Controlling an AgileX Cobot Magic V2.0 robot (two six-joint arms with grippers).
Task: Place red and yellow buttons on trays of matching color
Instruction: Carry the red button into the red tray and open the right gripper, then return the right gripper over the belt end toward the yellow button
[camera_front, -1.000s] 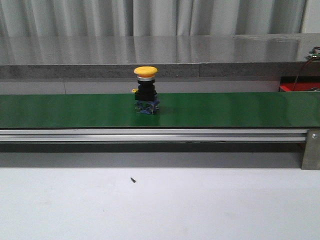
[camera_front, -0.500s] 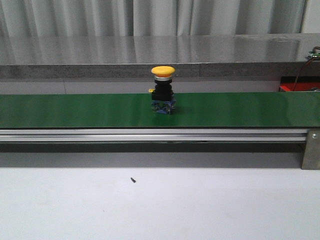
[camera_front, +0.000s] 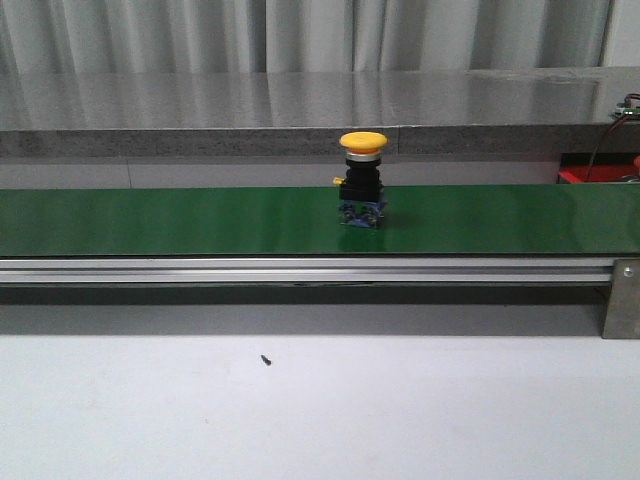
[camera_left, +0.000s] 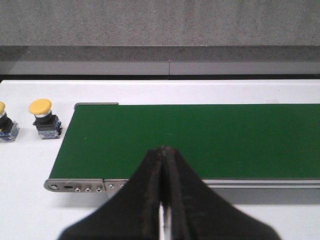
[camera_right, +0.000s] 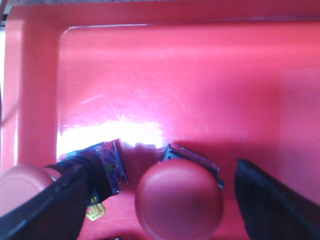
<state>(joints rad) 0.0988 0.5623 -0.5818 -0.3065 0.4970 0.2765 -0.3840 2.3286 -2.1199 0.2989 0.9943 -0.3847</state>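
Note:
A yellow button (camera_front: 362, 180) stands upright on the green belt (camera_front: 150, 220), right of its middle. In the left wrist view a yellow button (camera_left: 42, 117) stands on the white table beside the belt's end, and a second one (camera_left: 4, 129) is cut off by the frame edge. My left gripper (camera_left: 164, 149) is shut and empty above the belt's near edge. My right gripper (camera_right: 160, 205) is open over the red tray (camera_right: 175, 75), its fingers either side of an upright red button (camera_right: 180, 200) without touching it. Another red button (camera_right: 27, 187) lies tipped over beside the left finger. No yellow tray is in view.
The belt runs on an aluminium rail (camera_front: 300, 268) with a bracket (camera_front: 622, 300) at its right end. A grey stone ledge (camera_front: 300, 140) runs behind it. A red tray corner (camera_front: 598, 176) shows at the far right. A small dark speck (camera_front: 266, 360) lies on the white table.
The yellow button on the belt has travelled to the right, staying upright. Nothing else in the front view has moved, except that a red button's edge now shows at the far right.

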